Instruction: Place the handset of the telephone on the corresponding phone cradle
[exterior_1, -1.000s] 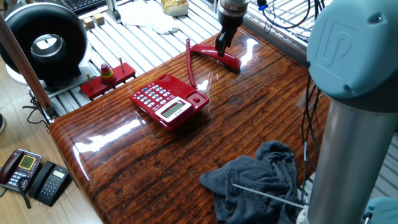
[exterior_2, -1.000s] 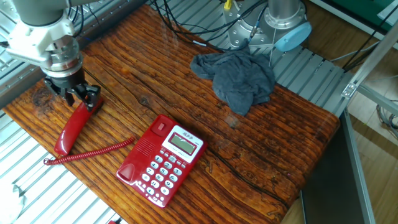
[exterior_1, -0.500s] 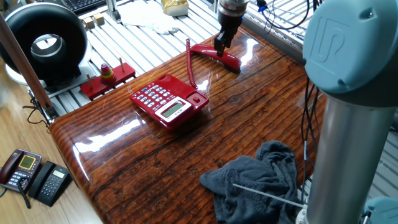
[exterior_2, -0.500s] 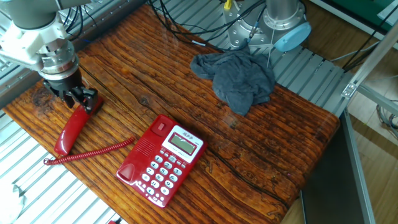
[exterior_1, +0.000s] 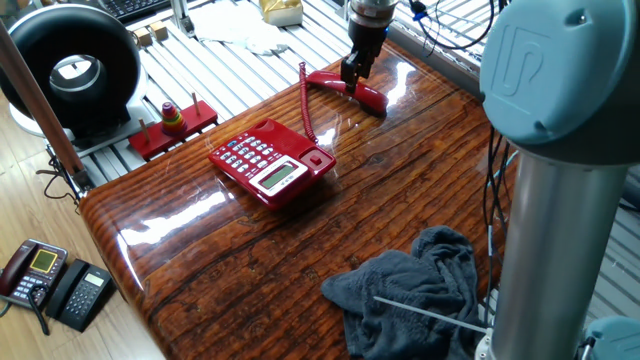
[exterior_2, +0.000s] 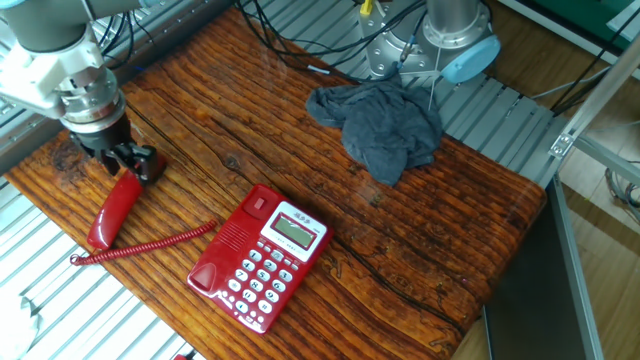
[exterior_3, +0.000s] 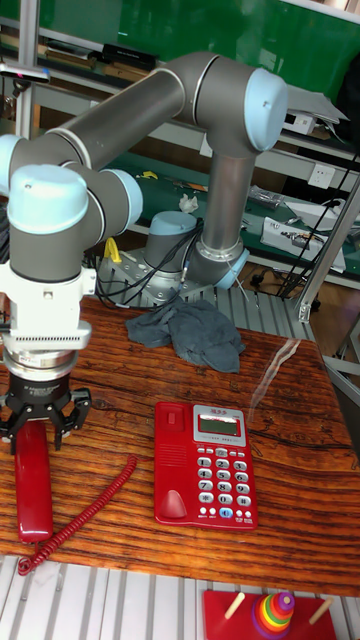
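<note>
**End effector down at one end of the handset**

Wooden desk (exterior_2: 300, 120), glossy, carrying everything below. Grey arm reaching from its base at the far desk edge, bent over to the corner where the end effector (exterior_2: 128, 162) works; same end effector seen in both fixed views (exterior_1: 356, 72) and in the tall view (exterior_3: 42, 417).

Grey cloth (exterior_2: 385, 125) crumpled well away from the end effector, close to the arm's base.

Telephone (exterior_2: 260, 255) flat on the desk, off to one side of the end effector and apart from it, keypad and small screen facing up. Cradle (exterior_2: 228, 250), the long red strip beside the keypad, bare of any handset.

Handset (exterior_2: 112, 208) lying on the desk directly beneath the end effector, running from the fingers out toward the desk edge; also visible in the tall view (exterior_3: 33, 485) and in both fixed views (exterior_1: 352, 88). Black fingers set down at the handset's nearer end, straddling it with little gap; contact or a closed grip on the plastic not clear from any view, so cannot tell whether gripping.

Coiled cord (exterior_2: 150, 243) trailing from the handset's far end across the desk toward the telephone, passing to the side of the end effector.
</note>
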